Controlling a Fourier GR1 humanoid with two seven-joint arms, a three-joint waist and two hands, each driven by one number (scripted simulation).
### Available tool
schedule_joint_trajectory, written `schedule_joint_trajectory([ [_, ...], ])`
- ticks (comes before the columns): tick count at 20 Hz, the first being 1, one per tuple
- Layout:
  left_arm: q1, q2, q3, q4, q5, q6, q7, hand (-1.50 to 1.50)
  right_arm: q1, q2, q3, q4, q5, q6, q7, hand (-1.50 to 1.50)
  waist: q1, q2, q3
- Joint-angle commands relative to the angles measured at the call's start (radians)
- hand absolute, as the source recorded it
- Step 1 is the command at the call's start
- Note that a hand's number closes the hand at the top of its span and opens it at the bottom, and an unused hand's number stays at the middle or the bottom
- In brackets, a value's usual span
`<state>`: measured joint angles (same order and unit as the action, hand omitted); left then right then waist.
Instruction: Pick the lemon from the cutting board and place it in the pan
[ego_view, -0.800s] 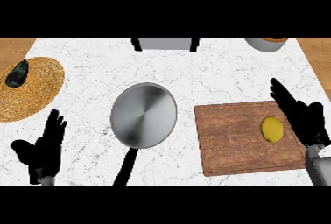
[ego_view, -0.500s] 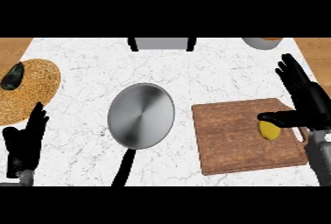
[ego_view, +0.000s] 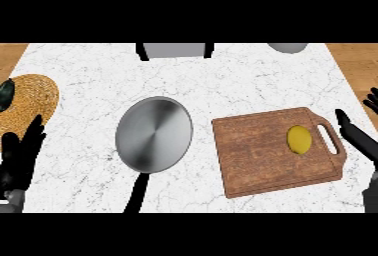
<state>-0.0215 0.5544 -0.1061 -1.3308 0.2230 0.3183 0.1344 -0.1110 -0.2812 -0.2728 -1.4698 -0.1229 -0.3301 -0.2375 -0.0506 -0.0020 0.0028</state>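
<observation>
One head camera is looking steeply down from above the near edge, facing the far side. It is taking in almost the whole surface (ego_view: 244, 80), the pan (ego_view: 153, 135) mid-frame, the cutting board (ego_view: 255, 155) at right, the left hand (ego_view: 21, 160) and right hand (ego_view: 358, 137) showing at the near corners.

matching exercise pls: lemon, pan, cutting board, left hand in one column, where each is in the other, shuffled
1 lemon
2 pan
3 cutting board
4 left hand

a mid counter, handle toward the lower edge
b lower left edge, open
c on the board, near its right end
d right of the pan

Pairs: 1-c, 2-a, 3-d, 4-b
</observation>
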Motion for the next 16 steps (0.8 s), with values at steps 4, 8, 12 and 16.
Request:
schedule_joint_trajectory([
  [4, -0.082, -0.035, -0.013, 0.068, -0.062, -0.026, 0.036, 0.0, 0.215, 0.01, 0.06, -0.214, 0.111, -0.008, -0.024, -1.5, 0.037, 0.001, -0.004],
  [8, -0.068, 0.003, 0.008, 0.032, -0.038, -0.059, 0.079, 0.0, 0.22, -0.151, 0.075, -0.303, 0.226, 0.001, 0.265, -1.5, 0.042, 0.001, -0.005],
  [12, -0.096, 0.014, 0.0, 0.019, -0.056, -0.054, 0.092, 0.0, 0.205, -0.326, 0.122, -0.342, 0.335, 0.108, 0.546, -1.5, 0.051, 0.003, -0.009],
  [16, -0.1, -0.002, -0.011, 0.029, -0.055, -0.073, 0.075, 0.0, 0.129, -0.447, 0.197, -0.344, 0.395, 0.258, 0.793, -1.5, 0.076, 0.008, -0.01],
])
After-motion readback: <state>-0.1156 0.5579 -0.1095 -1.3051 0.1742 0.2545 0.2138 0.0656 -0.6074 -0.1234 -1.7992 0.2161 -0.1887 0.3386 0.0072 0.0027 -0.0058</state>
